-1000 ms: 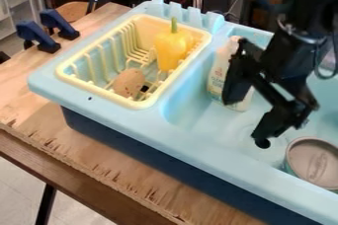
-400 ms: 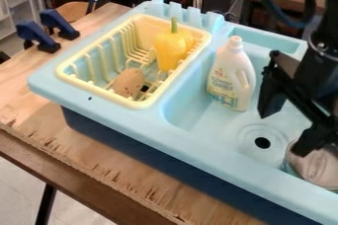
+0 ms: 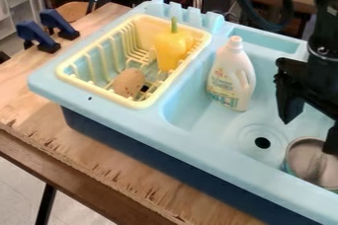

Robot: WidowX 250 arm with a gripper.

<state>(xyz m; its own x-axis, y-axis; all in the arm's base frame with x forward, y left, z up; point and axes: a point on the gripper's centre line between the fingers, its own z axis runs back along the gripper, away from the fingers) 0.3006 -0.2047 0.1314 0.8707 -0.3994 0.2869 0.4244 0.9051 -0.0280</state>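
Note:
Over the right part of the basin hangs the black gripper (image 3: 307, 132), open, one finger left of and above the metal can and the other in front of the can's right side. Nothing is seen between the fingers. The round can (image 3: 307, 162) sits in the basin at the right edge of the view, partly covered by the gripper. A white detergent bottle (image 3: 231, 76) stands upright in the basin, left of the gripper. In the yellow drying rack (image 3: 99, 88) are a yellow bell pepper (image 3: 172, 49) and a brown potato-like object (image 3: 129, 82).
The light blue sink (image 3: 198, 142) rests on a wooden table (image 3: 99, 162), with its drain hole (image 3: 263, 142) left of the can. Two dark blue clamps (image 3: 59, 24) are at the table's upper left. A cable (image 3: 254, 14) hangs beside the arm.
The gripper has moved right from over the bottle and drain, uncovering both. Since the middle frame it has shifted slightly further right. The bottle, can and rack items stay put.

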